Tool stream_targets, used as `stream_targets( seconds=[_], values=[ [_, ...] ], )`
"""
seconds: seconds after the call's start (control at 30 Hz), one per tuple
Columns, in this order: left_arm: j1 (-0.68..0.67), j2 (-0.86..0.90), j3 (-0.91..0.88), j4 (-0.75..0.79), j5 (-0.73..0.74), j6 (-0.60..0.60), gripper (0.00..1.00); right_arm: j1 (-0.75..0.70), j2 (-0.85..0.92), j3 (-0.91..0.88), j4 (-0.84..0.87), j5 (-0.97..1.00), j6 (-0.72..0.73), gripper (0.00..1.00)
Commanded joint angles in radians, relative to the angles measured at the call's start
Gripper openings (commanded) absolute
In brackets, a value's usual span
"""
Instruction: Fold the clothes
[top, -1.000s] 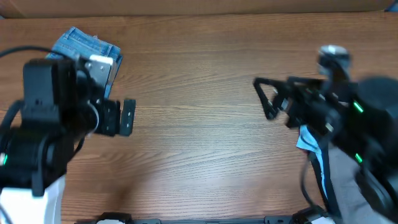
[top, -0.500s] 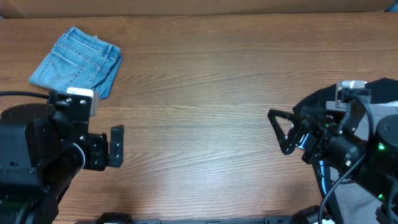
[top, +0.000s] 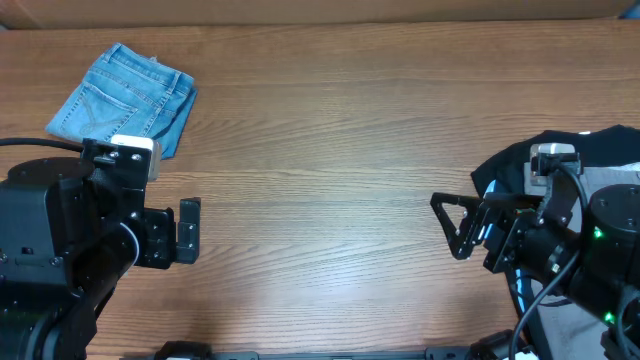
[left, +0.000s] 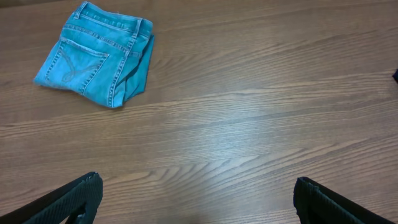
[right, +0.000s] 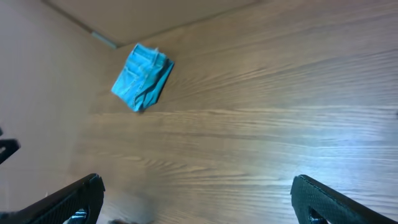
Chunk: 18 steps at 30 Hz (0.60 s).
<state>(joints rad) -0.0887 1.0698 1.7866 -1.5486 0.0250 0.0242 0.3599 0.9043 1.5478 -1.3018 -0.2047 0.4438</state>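
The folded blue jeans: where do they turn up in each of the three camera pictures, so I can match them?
Overhead: the jeans lie folded near the top left corner of the table.
Left wrist: jeans upper left, a back pocket showing.
Right wrist: jeans small, upper left, near the far table edge.
Shared landmark: the wood-grain table beneath them.
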Motion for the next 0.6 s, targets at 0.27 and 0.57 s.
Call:
stream_targets(
  seconds=[0.27,0.57],
  values=[
    [-0.005,-0.003,0.006,0.003,-0.009,-0.021,1.0,-0.076,-0.143,-0.303,0.481,0.219,-0.362,1.0],
    [-0.005,-0.003,0.006,0.004,-0.009,-0.021,1.0,-0.167,-0.415,-0.806,0.69,0.219,-0.362,1.0]
  ],
)
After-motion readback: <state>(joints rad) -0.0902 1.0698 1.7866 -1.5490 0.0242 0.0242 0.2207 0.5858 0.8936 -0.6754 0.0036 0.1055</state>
